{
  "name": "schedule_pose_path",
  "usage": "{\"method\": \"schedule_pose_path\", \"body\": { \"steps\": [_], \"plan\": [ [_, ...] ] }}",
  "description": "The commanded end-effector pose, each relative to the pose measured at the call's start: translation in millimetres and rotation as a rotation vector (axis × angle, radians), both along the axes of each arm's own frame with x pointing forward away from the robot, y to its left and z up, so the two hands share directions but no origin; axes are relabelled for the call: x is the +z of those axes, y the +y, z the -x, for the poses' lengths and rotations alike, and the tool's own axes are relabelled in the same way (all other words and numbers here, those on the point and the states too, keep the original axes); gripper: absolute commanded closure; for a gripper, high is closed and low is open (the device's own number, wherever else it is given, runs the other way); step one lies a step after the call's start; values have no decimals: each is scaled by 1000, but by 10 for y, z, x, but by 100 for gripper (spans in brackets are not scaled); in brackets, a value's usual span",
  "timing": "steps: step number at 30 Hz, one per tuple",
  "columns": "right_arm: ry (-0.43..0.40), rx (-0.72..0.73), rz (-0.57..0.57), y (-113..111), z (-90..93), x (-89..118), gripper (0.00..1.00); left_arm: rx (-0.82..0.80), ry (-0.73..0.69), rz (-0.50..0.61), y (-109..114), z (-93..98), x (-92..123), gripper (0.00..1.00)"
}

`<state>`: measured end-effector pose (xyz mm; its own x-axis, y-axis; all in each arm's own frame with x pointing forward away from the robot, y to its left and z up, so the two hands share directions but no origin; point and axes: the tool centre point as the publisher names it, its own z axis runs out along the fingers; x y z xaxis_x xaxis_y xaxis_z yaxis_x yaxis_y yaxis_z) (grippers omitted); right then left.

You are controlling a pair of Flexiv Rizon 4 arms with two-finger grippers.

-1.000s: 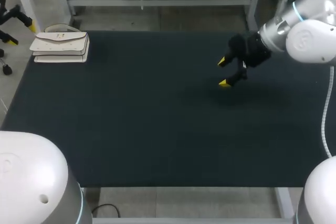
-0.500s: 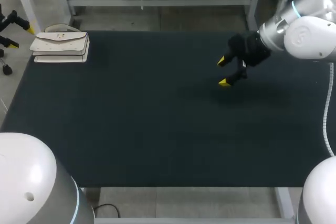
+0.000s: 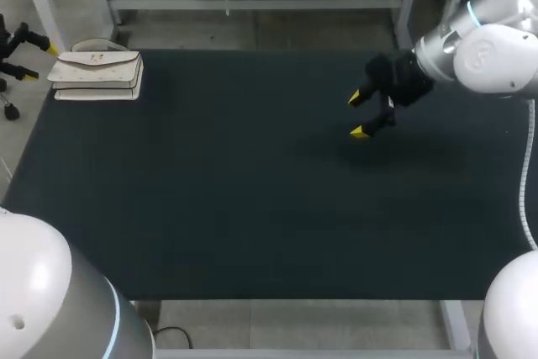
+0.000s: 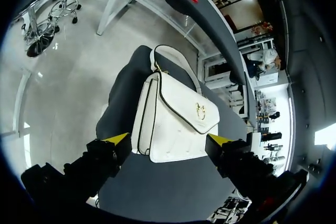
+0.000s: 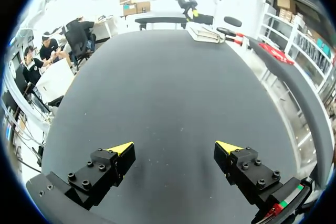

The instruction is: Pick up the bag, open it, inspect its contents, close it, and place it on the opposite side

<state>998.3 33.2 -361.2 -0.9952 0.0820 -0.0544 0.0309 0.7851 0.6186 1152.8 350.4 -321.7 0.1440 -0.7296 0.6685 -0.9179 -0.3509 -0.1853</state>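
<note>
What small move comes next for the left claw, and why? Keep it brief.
Probably ease the left claw forward to straddle the white bag. The claw is open, and the bag lies just ahead of it, not yet gripped, at the far left corner of the table.

The bag [image 4: 176,124] was white, with a thin dark line along the edge of its flap and a small gold ring clasp [image 4: 200,111]. Its strap [image 4: 167,49] was white too. The worktop [image 3: 252,208] was plain black all over. The left pincer [image 4: 168,140] was black with bright yellow tips, and the right pincer [image 5: 175,147] looked the same. The right arm [image 3: 496,60] was white with a thin light blue ring. The left arm [image 3: 42,292] was white and grey with a blue ring
</note>
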Motion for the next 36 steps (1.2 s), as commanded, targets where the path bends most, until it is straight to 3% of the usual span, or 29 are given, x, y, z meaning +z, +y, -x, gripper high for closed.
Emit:
{"method": "schedule_pose_path", "body": {
  "steps": [1, 4, 5, 6, 13, 18, 19, 21, 29, 36],
  "plan": [
    [-2, 1, -3, -2, 2, -12, 0, -52, 21, 89, 71, -195, -96, 11],
    [-2, 1, -3, -2, 2, -12, 0, -54, 15, 118, 62, -227, -130, 24],
    [-2, 1, -3, -2, 2, -12, 0, -54, 14, 123, 56, -241, -145, 36],
    [-2, 1, -3, -2, 2, -12, 0, -56, 9, 138, 49, -248, -152, 39],
    [-2, 1, -3, -2, 2, -12, 0, -60, 8, 160, -12, -291, -210, 53],
    [-2, 1, -3, -2, 2, -12, 0, -64, 12, 165, -54, -288, -228, 69],
    [-2, 1, -3, -2, 2, -12, 0, -64, 13, 164, -56, -288, -229, 75],
    [-2, 1, -3, -2, 2, -12, 0, -65, 14, 166, -77, -274, -223, 100],
    [-2, 1, -3, -2, 2, -12, 0, -117, 34, 167, -234, -202, -228, 100],
    [-2, 1, -3, -2, 2, -12, 0, -172, 21, 202, -476, -30, -241, 100]
  ]
}}
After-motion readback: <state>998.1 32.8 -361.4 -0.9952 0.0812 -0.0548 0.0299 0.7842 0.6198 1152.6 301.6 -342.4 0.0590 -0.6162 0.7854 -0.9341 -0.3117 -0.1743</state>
